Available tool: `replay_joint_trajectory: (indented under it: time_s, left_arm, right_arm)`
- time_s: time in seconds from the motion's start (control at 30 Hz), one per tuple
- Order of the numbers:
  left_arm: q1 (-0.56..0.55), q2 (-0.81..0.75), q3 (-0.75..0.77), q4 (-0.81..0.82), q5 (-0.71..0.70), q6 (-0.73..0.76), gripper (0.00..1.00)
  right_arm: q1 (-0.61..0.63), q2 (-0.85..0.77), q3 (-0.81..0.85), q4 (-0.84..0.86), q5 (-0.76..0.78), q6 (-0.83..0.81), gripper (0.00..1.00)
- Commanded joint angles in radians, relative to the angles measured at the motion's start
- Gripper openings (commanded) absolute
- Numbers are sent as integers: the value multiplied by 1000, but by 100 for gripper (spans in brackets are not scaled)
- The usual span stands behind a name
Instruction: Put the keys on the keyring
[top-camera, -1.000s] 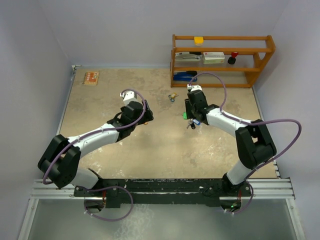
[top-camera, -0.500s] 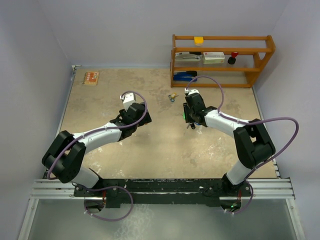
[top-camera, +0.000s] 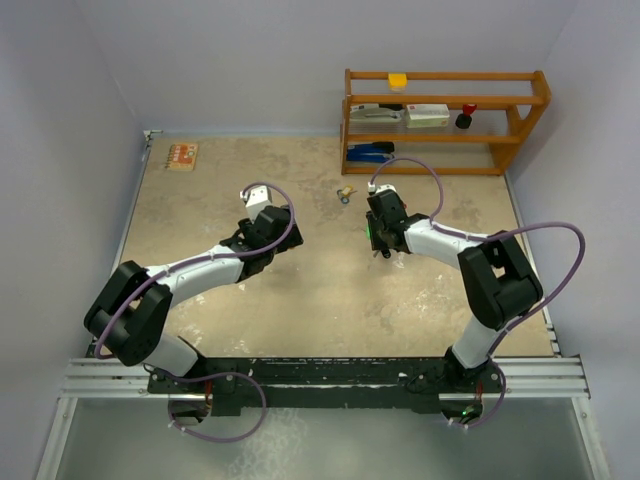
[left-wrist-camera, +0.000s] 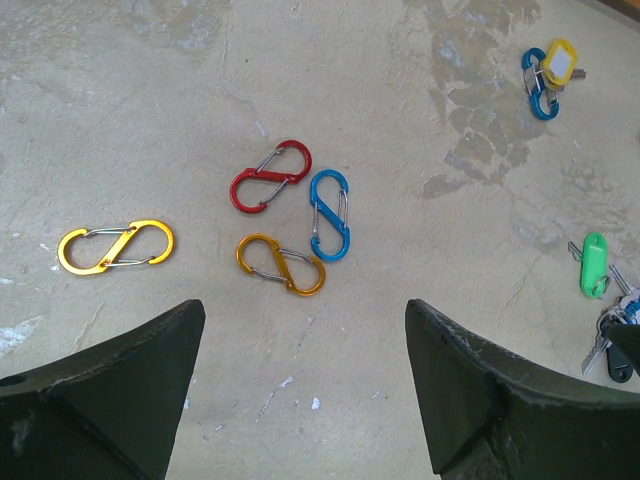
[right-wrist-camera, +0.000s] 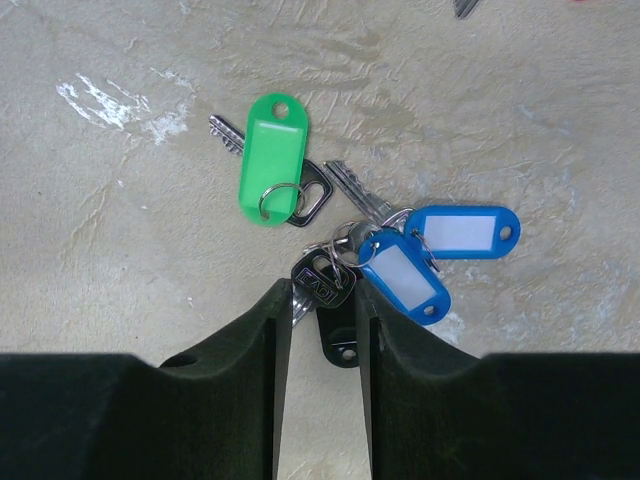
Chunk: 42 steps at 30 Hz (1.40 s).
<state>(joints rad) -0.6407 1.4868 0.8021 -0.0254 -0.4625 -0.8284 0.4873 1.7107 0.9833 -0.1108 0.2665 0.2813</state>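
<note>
Keys lie bunched at 12 o'clock of the right gripper, the nearer arm. Its jaws, a narrow gap apart, straddle a black key head; whether they grip it is unclear.

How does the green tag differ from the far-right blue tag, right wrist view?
The green tag lies lengthwise up the frame, across a black-headed key; the blue tag lies crosswise, touching a second blue tag. Blue shows a white label, green none. Both are oval plastic tags.
</note>
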Motion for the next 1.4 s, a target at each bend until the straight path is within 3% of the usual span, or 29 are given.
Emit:
replay_joint_trajectory:
  time_s: [0.0, 0.43, 1.0, 1.23, 1.37]
  left_arm:
    - [9, -3, 30, 19, -24, -8, 78]
    - [10, 1, 35, 18, -20, -6, 78]
    - [10, 1, 43, 14, -19, -4, 78]
    - [10, 1, 43, 12, -21, -4, 78]
    - [10, 4, 45, 15, -23, -2, 78]
  right_arm:
    - [4, -6, 5, 4, -7, 15, 34]
    - [4, 12, 12, 4, 31, 12, 23]
    - [4, 28, 20, 12, 59, 7, 16]
    - [3, 18, 23, 5, 74, 5, 0]
    - [4, -20, 20, 10, 132, -10, 0]
